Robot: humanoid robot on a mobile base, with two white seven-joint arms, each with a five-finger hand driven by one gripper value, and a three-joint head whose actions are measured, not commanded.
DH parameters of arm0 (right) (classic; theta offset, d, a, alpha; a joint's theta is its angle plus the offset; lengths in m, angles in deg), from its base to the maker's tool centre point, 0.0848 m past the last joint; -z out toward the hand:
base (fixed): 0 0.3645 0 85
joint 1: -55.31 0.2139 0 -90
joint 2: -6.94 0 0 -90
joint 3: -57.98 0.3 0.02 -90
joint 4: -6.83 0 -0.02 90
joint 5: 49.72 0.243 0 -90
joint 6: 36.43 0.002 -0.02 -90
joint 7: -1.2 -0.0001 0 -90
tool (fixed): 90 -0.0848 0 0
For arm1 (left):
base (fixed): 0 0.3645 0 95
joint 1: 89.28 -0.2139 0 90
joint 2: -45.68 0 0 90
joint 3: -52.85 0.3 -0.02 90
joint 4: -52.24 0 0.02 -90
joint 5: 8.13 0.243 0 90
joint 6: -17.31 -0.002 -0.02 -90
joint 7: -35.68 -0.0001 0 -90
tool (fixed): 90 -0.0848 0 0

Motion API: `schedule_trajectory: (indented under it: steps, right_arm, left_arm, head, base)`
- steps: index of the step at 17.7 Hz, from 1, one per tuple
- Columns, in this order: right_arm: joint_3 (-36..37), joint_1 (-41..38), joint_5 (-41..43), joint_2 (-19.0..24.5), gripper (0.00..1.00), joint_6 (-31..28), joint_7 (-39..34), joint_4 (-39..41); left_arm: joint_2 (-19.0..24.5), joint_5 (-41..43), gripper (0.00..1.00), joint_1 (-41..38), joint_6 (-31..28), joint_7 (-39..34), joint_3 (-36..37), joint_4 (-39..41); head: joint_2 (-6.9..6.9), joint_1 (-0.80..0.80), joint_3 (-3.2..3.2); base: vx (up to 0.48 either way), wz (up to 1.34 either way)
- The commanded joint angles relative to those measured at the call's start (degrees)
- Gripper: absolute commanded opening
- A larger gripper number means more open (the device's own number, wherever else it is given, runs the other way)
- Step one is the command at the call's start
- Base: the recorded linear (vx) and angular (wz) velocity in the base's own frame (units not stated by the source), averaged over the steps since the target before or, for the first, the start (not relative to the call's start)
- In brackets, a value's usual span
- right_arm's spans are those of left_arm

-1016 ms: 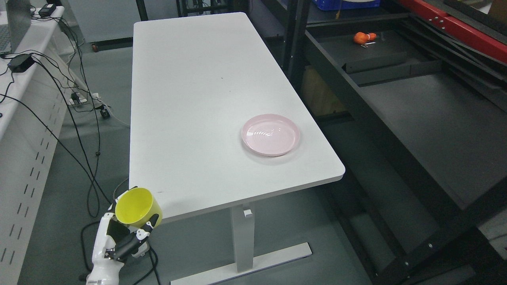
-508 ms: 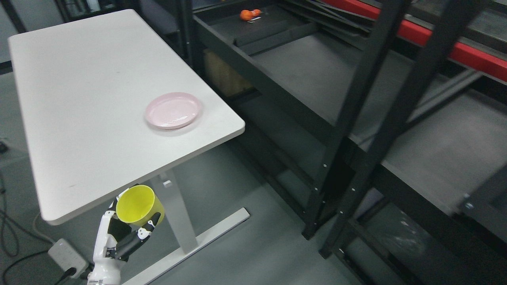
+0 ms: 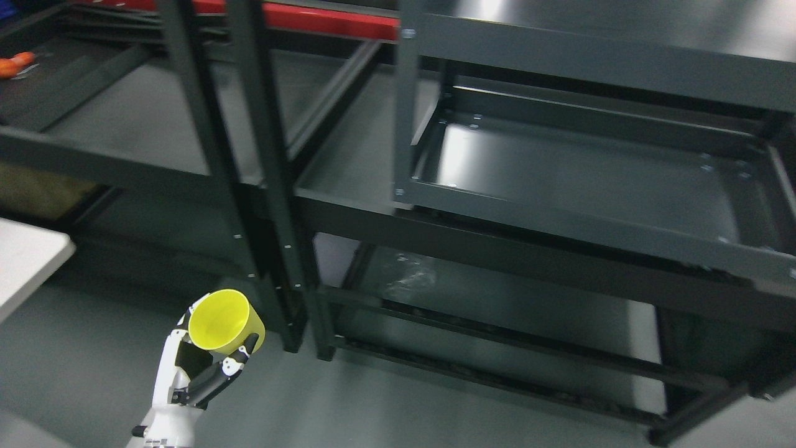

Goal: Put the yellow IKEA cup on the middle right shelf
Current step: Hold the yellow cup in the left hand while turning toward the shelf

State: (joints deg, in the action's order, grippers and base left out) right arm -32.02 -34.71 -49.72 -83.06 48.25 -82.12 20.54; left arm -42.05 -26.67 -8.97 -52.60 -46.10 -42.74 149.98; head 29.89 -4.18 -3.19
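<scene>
1. The yellow cup (image 3: 225, 322) sits tilted in the left hand (image 3: 186, 373) at the near left, a little above table height, its mouth facing up and towards the camera.
2. The fingers (image 3: 233, 366) are curled closed around the cup's wall, holding it firmly.
3. The step in hand looks like carrying: the cup is well apart from the shelf (image 3: 578, 168) on the right.
4. Next, the arm must lift the cup up and rightward over the shelf's front rim, then set it upright.
5. A tabletop (image 3: 28, 258) corner shows at the left.

Yellow cup (image 3: 225, 322), white-and-black hand (image 3: 186, 373), black shelving (image 3: 261, 186).
</scene>
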Motion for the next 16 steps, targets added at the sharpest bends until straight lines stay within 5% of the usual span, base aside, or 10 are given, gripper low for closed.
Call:
schedule_trajectory:
  steps: [1, 7, 16]
  right_arm:
    - [-1.0, -0.8, 1.4, -1.0, 0.99, 0.0, 0.0, 0.0]
    - [-1.1, -0.8, 1.4, -1.0, 0.99, 0.0, 0.0, 0.0]
    - [-1.0, -0.8, 1.4, -1.0, 0.99, 0.0, 0.0, 0.0]
  left_arm:
    - [0.0, 0.0, 0.01, 0.0, 0.6, 0.0, 2.9, 0.3]
    - [-0.3, 0.1, 0.01, 1.2, 4.8, 0.0, 8.7, 1.7]
    - [-0.9, 0.1, 0.02, 6.6, 9.0, 1.7, 19.6, 3.1]
  head:
    - [0.00, 0.00, 0.00]
    - [-0.02, 0.00, 0.00]
    - [-0.02, 0.00, 0.00]
  base:
    - [-0.151, -1.28]
    - [-0.057, -0.79]
    - [0.070, -0.08]
